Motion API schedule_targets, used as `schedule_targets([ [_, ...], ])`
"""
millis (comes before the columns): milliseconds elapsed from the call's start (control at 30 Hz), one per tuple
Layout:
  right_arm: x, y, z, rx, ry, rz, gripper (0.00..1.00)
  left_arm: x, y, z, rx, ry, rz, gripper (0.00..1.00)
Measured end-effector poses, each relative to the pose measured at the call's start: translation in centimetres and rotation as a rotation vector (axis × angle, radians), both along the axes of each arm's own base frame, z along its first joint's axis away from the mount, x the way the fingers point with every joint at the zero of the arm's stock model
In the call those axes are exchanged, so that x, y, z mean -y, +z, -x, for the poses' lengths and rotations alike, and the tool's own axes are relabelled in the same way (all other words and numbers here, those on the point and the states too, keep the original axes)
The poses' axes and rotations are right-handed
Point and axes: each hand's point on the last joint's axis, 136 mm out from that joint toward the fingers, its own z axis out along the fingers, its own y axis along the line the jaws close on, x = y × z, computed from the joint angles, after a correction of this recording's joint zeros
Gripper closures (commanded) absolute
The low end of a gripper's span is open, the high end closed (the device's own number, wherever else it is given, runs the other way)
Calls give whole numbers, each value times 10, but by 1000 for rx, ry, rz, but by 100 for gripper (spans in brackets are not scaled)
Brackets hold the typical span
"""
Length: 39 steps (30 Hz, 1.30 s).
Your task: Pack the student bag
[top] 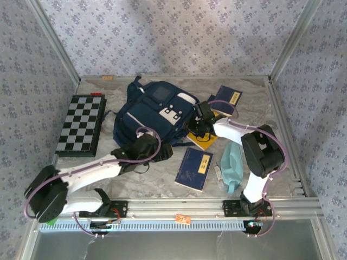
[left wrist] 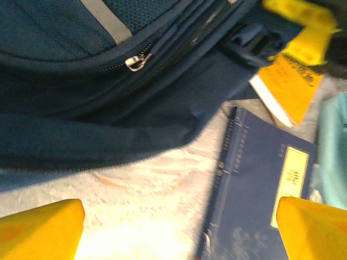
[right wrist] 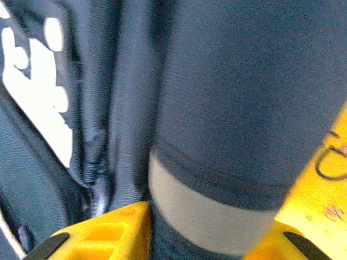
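The student bag (top: 154, 111), navy with white buckle patches, lies at the back middle of the table. My left gripper (top: 150, 145) hovers at its near edge. In the left wrist view this gripper (left wrist: 179, 230) is open, its yellow fingertips (left wrist: 40, 227) wide apart over bare table and a blue book, below the bag (left wrist: 97, 114) and its silver zipper pull (left wrist: 138, 61). My right gripper (top: 199, 120) is at the bag's right side. In the right wrist view this gripper (right wrist: 198, 233) is shut on a fold of the bag's fabric (right wrist: 233, 108) with a white stripe (right wrist: 206, 208).
A blue book (top: 195, 168) lies in front of the bag. A yellow book (top: 203, 141) sits under my right gripper, and another blue book (top: 227, 98) at the back right. A teal pouch (top: 233, 162) rests on the right and a chessboard (top: 81, 124) on the left.
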Motion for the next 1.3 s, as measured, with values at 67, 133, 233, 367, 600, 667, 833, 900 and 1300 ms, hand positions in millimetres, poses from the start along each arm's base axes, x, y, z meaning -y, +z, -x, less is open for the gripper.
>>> schedule_targets([
  [67, -1, 4, -4, 13, -1, -10, 96, 2, -12, -9, 15, -19, -32, 11],
  [133, -1, 5, -4, 16, 0, -9, 100, -1, -21, -21, 34, -34, -67, 12],
  [233, -3, 18, -2, 51, -7, -24, 100, -10, -17, -42, 75, -54, -102, 13],
  [367, -6, 58, 6, 139, -55, -78, 100, -31, 8, -85, 174, -48, -128, 17],
  [600, -28, 93, 21, 170, -152, -170, 100, -54, 70, -116, 353, -34, -123, 22],
  [667, -30, 93, 22, 156, -200, -181, 100, -45, 94, -95, 415, -64, -108, 23],
  [833, -28, 93, 21, 133, -282, -209, 100, -11, 116, -40, 491, -176, -60, 32],
  [900, -28, 93, 21, 127, -299, -216, 100, -2, 99, -33, 461, -202, -97, 34],
  [1300, -28, 94, 20, 116, -322, -230, 100, 37, 20, -57, 391, -282, -387, 34],
])
